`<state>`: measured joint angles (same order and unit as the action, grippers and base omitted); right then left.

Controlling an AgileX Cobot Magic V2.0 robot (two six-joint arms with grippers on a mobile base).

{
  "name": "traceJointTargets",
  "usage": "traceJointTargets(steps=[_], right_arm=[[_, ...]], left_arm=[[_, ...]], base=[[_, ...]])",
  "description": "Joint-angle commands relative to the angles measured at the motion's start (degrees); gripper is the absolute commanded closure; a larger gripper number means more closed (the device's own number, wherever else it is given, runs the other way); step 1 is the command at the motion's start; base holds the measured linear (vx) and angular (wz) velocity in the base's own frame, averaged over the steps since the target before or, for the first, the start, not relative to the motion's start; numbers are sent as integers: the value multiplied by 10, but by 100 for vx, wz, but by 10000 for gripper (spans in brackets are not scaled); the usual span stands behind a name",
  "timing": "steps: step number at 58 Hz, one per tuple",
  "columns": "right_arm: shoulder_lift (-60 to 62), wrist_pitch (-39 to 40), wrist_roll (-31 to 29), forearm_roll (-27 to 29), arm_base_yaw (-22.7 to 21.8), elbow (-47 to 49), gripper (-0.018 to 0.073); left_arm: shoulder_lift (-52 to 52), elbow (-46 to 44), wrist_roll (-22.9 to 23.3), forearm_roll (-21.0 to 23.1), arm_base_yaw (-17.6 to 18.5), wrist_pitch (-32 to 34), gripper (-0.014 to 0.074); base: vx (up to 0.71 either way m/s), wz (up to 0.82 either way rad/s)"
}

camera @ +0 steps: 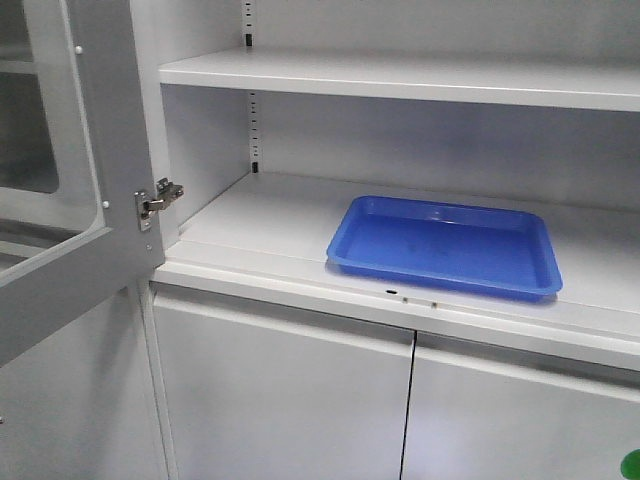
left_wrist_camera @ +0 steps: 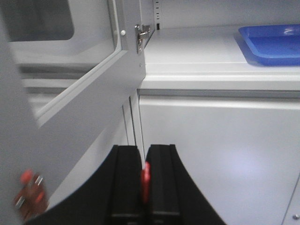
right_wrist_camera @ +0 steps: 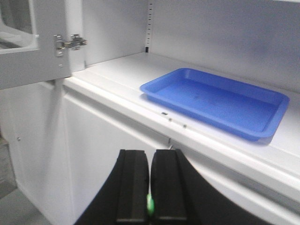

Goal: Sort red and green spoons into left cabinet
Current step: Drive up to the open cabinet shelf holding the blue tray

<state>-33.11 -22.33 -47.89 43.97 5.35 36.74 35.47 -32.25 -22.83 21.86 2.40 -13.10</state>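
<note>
Left claw (left_wrist_camera: 143, 153) is clamped on the red spoon (left_wrist_camera: 146, 180). I only see a thin red sliver pinched between the black fingers; the rest is hidden. Right claw (right_wrist_camera: 150, 157) is the same: jaws closed on the green spoon (right_wrist_camera: 150, 205), with just a small green bit showing low in the gap. Both claws sit on the near side of the cabinet (camera: 200, 130), apart from it, and both wrist cams look at its closed lower doors (camera: 280, 400) and the shelf edge above them. So both spoons are outside the cabinet, held in the claws. The upper section is open, with the glass door (camera: 70, 190) swung out to the left and its hinge (camera: 158, 198) exposed. The middle shelf (camera: 250, 230) carries a blue tray (camera: 445, 245), right of centre and close to the near edge. The upper shelf (camera: 400, 78) runs above it. There's a blurred red thing (left_wrist_camera: 30, 192) at the bottom left of the left wrist view; I can't tell what it is. There's also a green patch (camera: 632, 465) at the near right corner of the front view, which I can't identify either.
</note>
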Motion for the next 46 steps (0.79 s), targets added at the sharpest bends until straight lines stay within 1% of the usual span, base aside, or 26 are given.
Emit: traceJointTargets(steps=[1,21,46], right_arm=[[0,34,-1,12,-3,15,564],[0,34,-1,12,-3,15,564],[0,34,-1,12,-3,15,564]], left_arm=[[0,-17,1,9,4,43,600],[0,-17,1,9,4,43,600],[0,-17,1,9,4,43,600]], base=[[41,-18],[40,-19],[34,-31]])
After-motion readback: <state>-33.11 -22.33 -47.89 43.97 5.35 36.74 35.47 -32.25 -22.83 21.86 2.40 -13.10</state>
